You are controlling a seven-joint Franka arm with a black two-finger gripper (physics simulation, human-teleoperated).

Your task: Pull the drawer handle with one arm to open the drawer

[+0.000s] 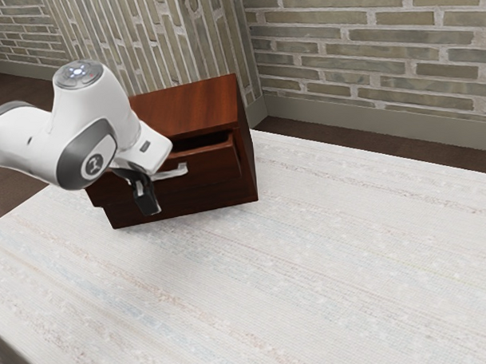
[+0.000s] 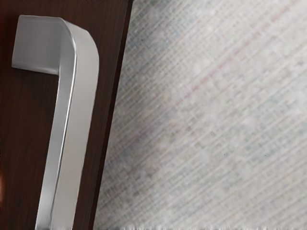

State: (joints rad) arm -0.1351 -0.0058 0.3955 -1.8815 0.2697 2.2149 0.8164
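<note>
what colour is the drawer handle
The drawer handle is silver, clearest in the wrist view.

No legible text or markings.

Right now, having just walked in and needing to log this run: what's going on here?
A white robot arm is working at a small dark wooden cabinet that stands on the pale table. Its gripper is at the silver handle of the drawer. The drawer stands slightly out, with a dark gap showing above its front, so it is only partly open. Whether the gripper actually clamps the handle cannot be made out.
</note>
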